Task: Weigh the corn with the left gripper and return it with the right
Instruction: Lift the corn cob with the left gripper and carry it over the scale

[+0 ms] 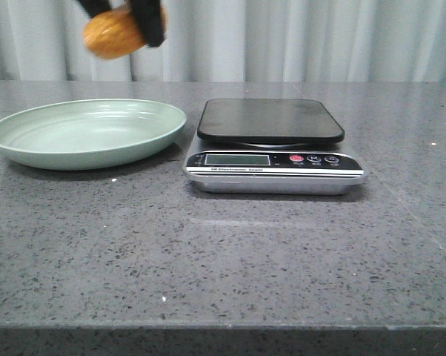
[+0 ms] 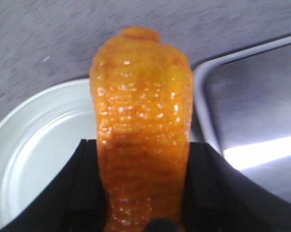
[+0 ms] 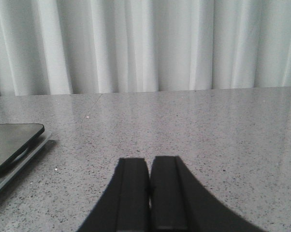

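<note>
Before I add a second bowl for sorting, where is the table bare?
Free: the wide front strip of the table before the plate and scale, and the stretch right of the scale. Crowded: plate and scale sit nearly edge to edge.

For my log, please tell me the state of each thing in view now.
corn: lifted, held in the air above the plate
left gripper: shut on the corn
right gripper: shut, empty
plate: empty
scale: platform bare, display not readable

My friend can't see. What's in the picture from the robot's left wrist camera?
A glossy orange corn fills the middle, clamped between the black fingers of the left end effector. Below it lie a pale green plate and the scale on a grey table.
</note>
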### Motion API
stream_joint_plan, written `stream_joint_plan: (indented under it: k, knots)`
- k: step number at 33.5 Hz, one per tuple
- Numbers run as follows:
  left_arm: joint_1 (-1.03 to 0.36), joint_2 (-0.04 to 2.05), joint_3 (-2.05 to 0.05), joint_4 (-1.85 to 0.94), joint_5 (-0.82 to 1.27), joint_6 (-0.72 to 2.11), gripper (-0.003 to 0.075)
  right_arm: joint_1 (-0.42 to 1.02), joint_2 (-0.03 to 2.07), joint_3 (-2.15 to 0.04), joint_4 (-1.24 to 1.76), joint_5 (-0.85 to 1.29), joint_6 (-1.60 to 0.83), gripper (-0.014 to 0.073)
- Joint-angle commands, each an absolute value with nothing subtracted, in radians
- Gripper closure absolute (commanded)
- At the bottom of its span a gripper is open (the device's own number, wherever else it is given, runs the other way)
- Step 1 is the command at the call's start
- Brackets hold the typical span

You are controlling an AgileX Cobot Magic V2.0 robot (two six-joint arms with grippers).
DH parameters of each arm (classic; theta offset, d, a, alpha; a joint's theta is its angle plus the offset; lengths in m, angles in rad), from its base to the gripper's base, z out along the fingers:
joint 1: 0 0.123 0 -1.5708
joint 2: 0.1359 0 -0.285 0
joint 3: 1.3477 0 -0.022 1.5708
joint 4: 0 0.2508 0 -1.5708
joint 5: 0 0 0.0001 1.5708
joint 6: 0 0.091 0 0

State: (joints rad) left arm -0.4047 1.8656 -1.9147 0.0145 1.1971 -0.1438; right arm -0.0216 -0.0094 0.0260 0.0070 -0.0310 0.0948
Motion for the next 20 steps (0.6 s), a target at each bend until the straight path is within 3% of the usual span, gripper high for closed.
stream_joint_plan:
  k: [1,17,20]
  knots:
    - [-0.474,1.852,-1.988,0.0,1.183,-0.156,0.0582,-0.019,-0.027,0.02,0.007,-0.108,0.086,0.0433]
    - [-0.629,1.992,-2.078,0.0,1.153,-0.156,0.058,-0.019,-0.027,0.02,0.007,-0.108,0.086,0.0433]
    - [-0.63,1.996,-2.078,0.0,1.146,-0.156,0.0544,-0.019,-0.027,0.02,0.007,-0.108,0.086,0.0433]
